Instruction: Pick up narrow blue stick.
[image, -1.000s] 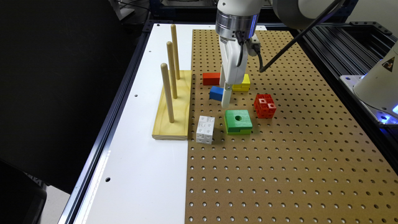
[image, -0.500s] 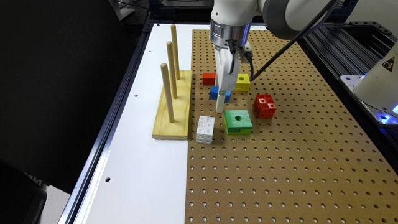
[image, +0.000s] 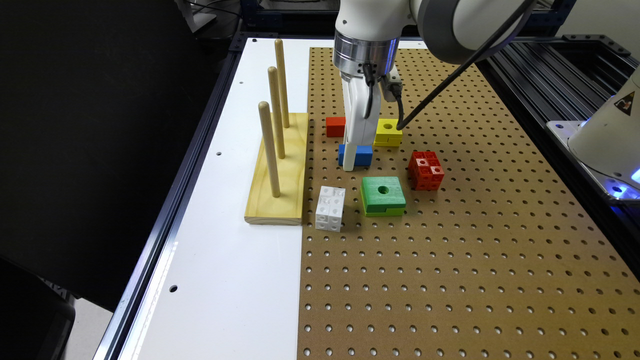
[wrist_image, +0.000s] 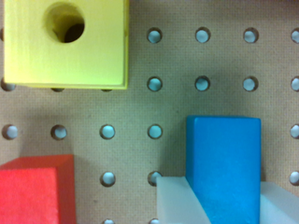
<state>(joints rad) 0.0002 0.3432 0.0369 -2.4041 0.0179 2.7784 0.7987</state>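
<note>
brown pegboard tabletop (image: 450, 280) holds the narrow blue stick (image: 362, 155), red (image: 335, 126), yellow (image: 388, 132), green (image: 383, 195), white (image: 330, 208) blocks, with a wooden peg stand (image: 280, 170) beside it.

Before me a brown pegboard (image: 450, 260) lies beside a white tabletop (image: 225, 280). A wooden base (image: 280, 200) carries three upright pegs (image: 270, 145). On the pegboard I see a plain red block (image: 335, 126), a yellow holed block (image: 388, 132), a green holed block (image: 383, 195), a red studded cube (image: 426, 170) and a white studded block (image: 330, 207).
</note>
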